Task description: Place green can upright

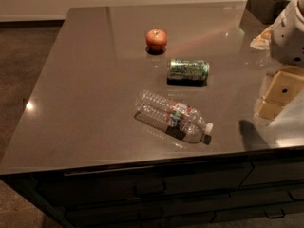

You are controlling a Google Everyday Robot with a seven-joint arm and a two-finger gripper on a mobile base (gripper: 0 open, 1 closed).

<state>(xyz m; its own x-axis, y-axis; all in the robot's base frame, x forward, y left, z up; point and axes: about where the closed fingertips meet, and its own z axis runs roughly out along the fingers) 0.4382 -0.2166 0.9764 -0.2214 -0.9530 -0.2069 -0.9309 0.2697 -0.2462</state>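
Note:
The green can lies on its side near the middle of the brown countertop, with its silver ends facing left and right. My gripper shows as beige parts at the right edge of the view, to the right of the can and well apart from it. It holds nothing that I can see. The white arm rises above the gripper.
A red apple sits behind and to the left of the can. A clear plastic water bottle lies on its side in front of the can, near the counter's front edge. A dark container stands at the back right. Drawers run below the counter.

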